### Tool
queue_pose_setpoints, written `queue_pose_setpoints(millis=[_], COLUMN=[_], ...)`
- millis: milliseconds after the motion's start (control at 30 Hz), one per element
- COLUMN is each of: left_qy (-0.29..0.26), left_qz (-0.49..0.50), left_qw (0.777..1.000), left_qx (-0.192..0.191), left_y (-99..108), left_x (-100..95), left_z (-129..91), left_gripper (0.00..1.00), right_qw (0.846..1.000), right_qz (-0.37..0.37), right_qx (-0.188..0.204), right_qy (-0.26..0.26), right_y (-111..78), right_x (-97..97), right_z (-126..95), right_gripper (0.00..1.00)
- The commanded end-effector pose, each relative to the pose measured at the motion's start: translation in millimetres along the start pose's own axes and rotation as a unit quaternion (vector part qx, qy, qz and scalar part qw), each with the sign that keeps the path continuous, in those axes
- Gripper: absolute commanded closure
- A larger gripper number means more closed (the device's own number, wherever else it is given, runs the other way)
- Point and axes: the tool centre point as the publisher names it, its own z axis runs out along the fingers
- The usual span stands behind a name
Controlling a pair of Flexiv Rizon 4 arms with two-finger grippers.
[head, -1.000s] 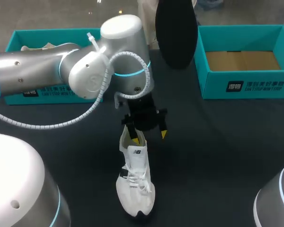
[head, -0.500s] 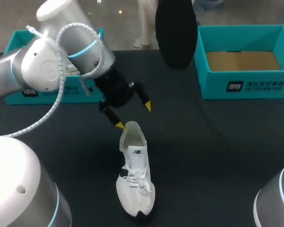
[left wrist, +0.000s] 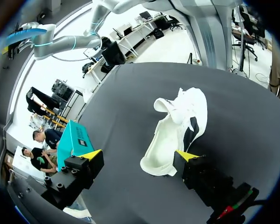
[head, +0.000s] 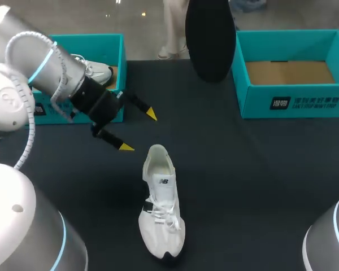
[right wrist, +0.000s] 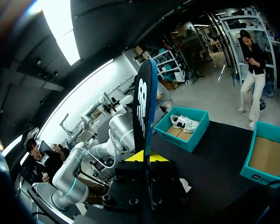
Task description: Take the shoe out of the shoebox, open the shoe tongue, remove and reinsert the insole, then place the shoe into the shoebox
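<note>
Dark table (head: 243, 169): shoe (head: 161, 217), logo (head: 163, 182) on tongue (head: 163, 193); left gripper (head: 138, 131) open, empty; right gripper (right wrist: 147, 157) apparently clamps insole (right wrist: 143, 107).

Bare dark worktop (head: 248, 169) lies open between the white shoe (head: 160, 209) and the open-topped box (head: 294, 104) on the right. The left claw (head: 138, 131), fingers spread, hangs just beside the shoe's heel, and a black insole (head: 210, 39) hangs upright beside that box's left wall.

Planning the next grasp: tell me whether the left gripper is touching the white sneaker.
Apart. The head view shows the left gripper open, with bare black table between its yellow tips and the white sneaker's heel.
</note>
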Motion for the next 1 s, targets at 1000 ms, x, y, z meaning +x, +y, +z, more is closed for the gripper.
queue_pose_setpoints(millis=[1000], left_qy=[-0.317], left_qz=[0.193], left_qw=[0.927], left_qx=[0.051], left_y=[-18.9], left_x=[-23.8], left_z=[-26.0], left_gripper=[0.00], right_qw=[1.000], right_qz=[0.001], right_qx=[0.002], right_qy=[-0.001], right_y=[2.3], right_x=[-0.1], right_z=[1.8], right_gripper=[1.00])
